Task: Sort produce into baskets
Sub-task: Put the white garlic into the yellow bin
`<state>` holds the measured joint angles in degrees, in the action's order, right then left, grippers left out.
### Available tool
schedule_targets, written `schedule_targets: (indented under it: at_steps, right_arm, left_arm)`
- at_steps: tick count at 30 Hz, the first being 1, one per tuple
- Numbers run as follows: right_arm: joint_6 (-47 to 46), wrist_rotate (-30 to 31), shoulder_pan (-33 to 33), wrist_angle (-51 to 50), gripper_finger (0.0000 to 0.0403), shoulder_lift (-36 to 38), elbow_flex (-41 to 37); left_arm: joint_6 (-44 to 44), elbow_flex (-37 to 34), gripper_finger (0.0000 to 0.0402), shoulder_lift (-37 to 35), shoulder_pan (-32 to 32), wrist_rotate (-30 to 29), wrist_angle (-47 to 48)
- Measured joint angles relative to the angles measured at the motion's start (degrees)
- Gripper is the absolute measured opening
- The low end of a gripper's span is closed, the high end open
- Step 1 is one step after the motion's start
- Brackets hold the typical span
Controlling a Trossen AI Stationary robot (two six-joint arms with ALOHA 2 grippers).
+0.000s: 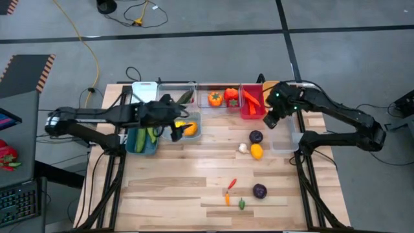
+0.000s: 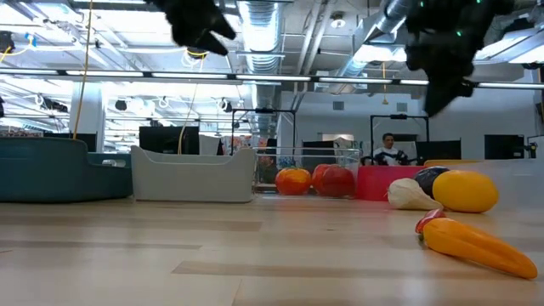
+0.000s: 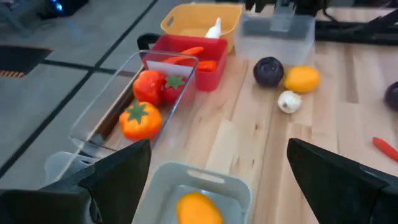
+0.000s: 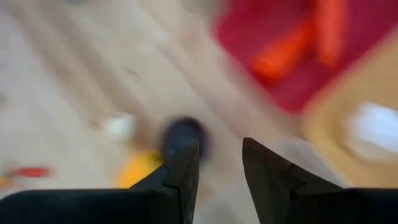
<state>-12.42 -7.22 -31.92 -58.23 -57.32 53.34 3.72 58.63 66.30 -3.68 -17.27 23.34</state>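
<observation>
Table top (image 1: pixel 194 168): pale wooden planks, butt-joined, with visible grain and a smooth, faintly satin finish. Red tub (image 3: pixel 202 53) and yellow-orange tub (image 3: pixel 186 22): opaque moulded plastic, smooth, lightly sheened. Clear tub (image 3: pixel 109 102): transparent, glossy plastic through which the peppers are seen. Grey-blue tub (image 3: pixel 233 186): opaque plastic, matt. Orange pepper (image 3: pixel 140 119) and red pepper (image 3: pixel 149 86): smooth plastic with soft highlights. Lemon (image 3: pixel 303 79): yellow, finely matt skin. Purple ball (image 3: pixel 268 70): dark, smooth, dull gloss. Garlic (image 3: pixel 288 101): white, matt. Left gripper (image 3: pixel 214 186) fingers (image 3: pixel 124 174): dark, matt, hard plastic in appearance. Floor (image 1: pixel 213 58): grey, smooth, concrete-like.
</observation>
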Motion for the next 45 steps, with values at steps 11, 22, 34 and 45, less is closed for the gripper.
schedule_targets:
  at_steps: [11,22,34,45]
  right_arm:
    - [-15.69,-1.69,17.69,16.65,0.0150,-0.13,-0.15]
    - [-21.01,-1.66,23.74,17.05,0.0165,-0.13,-0.22]
    - [-20.07,2.31,24.59,17.09,0.0275,-0.15,-0.22]
    - [-16.23,8.17,32.36,17.75,0.0279,-5.15,-0.22]
  left_arm:
    - [3.07,-12.86,0.0364,-7.33,1.64,0.11,-5.06]
    - [3.04,-14.07,0.0364,-6.32,3.78,0.04,-8.39]
    - [3.83,-14.07,0.0364,-6.32,4.02,0.01,-9.04]
    - [4.85,-14.07,0.0364,-6.32,4.02,0.06,-9.12]
